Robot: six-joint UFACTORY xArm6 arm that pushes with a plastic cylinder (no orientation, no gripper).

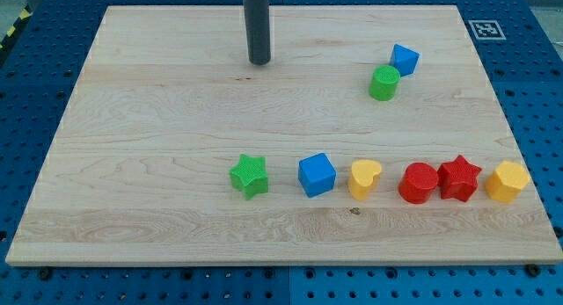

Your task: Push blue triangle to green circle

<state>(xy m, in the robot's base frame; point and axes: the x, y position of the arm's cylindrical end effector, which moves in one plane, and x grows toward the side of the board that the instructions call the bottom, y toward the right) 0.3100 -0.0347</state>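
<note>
My tip (259, 61) – a bare rod, no fingers to open or close – sits at tabletop (141, 147) top-centre, the small blue plastic triangle (405, 58) well off at 3 o'clock, already touching the green plastic circle (383, 83) at its 7 o'clock.

The wooden table (158, 147) carries a blue triangle (405, 59) touching a green circle (383, 83), plus a row near the view's bottom: green star (250, 176), blue cube (317, 174), yellow heart (364, 177), red circle (419, 183), red star (459, 177), yellow hexagon (508, 181).
</note>
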